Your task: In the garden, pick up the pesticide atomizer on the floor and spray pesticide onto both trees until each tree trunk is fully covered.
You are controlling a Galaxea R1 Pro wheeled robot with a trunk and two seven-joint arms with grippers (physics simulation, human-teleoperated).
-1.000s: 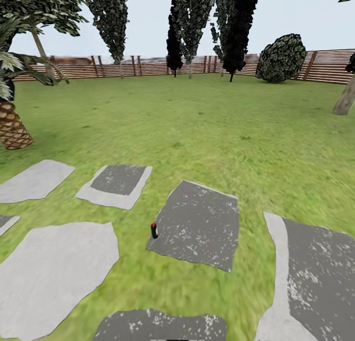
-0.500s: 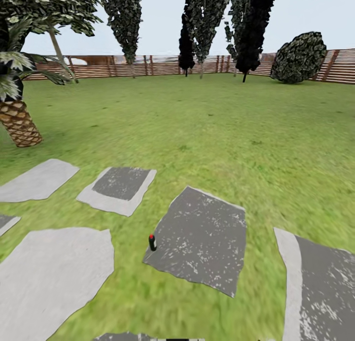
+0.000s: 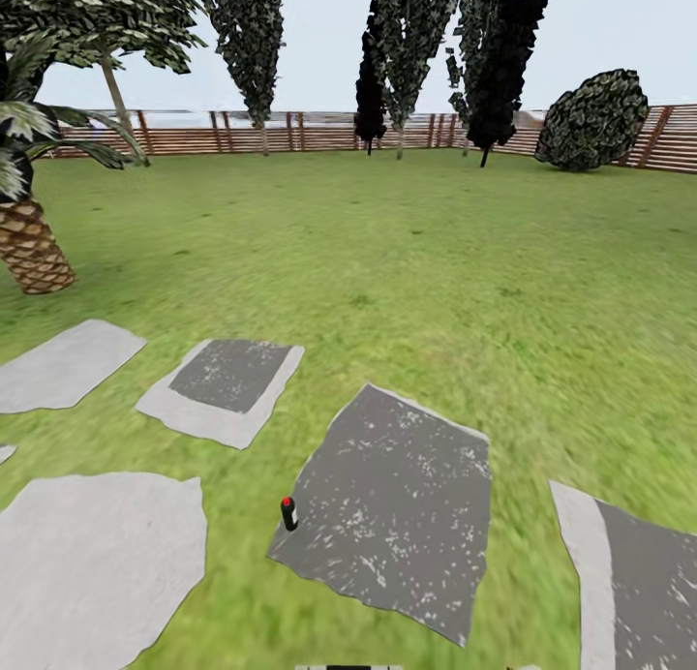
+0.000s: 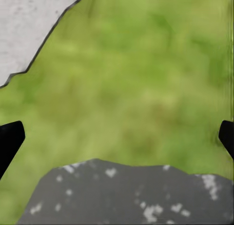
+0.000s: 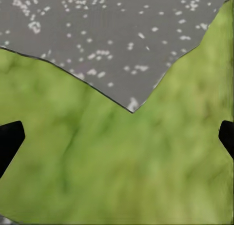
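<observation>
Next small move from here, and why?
Probably roll the base a bit further forward toward the spray bottle. It stands upright on the left edge of the dark paving slab, ahead of the robot. Both wrist views show wide-spread pincer tips over grass and paving, no bottle between them, so a grab looks premature.

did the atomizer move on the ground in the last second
No. The atomizer stands at the same left edge of the dark paving slab as before; both slid down the head view together, so the camera moved.

A palm-like plant (image 3: 29,234) and round bush (image 3: 592,120) flank grey paving slabs (image 3: 397,505).
</observation>
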